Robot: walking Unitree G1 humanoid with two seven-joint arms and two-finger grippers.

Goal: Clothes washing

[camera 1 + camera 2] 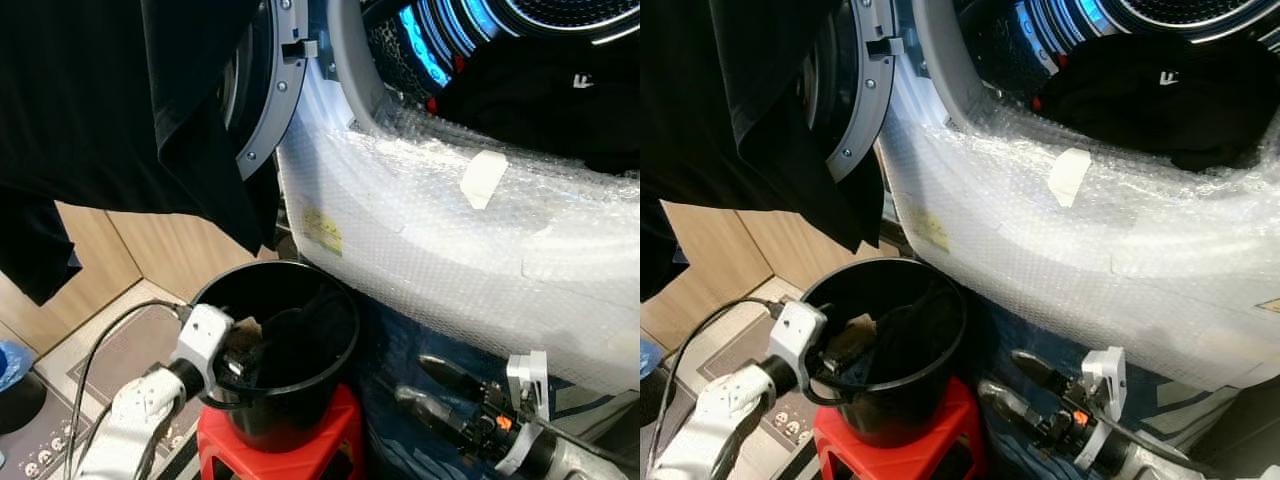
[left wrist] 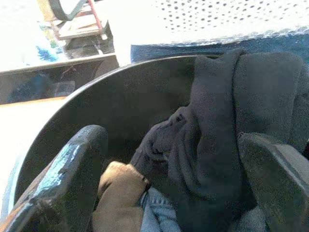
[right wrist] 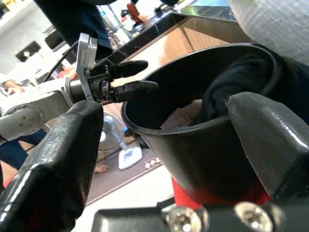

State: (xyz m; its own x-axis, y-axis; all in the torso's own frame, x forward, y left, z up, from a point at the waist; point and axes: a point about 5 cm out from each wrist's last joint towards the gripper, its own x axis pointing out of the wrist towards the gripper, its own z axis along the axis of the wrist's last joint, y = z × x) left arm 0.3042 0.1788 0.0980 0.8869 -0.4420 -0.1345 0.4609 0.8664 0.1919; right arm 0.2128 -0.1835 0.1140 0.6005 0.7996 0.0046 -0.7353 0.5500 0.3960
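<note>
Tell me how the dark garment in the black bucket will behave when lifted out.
The dark garment lies crumpled and folded, so it will probably hang floppy. It rests against the black bucket wall, so it may drag. It overlies other clothes and might snag them.

Bucket (image 1: 290, 400): black, round, upright on a red stool (image 1: 335, 435), just beside the washer's lower front.
Bucket contents: dark grey garment (image 2: 217, 145) bunched up against the wall nearest the washer, rising to the rim; a tan piece (image 2: 118, 193) and a bit of pale blue denim-like cloth (image 2: 154, 215) lie lower, though the blur makes the fabric hard to name.
Washer (image 1: 450, 230): white front wrapped in bubble film, door (image 1: 265, 100) swung open toward the robot's left.
Drum load (image 1: 1140, 95): black clothing heaped at the drum mouth, resting on the lower lip.
Hanging garment (image 1: 110, 110): black cloth draped at upper left, in front of the open door.
</note>
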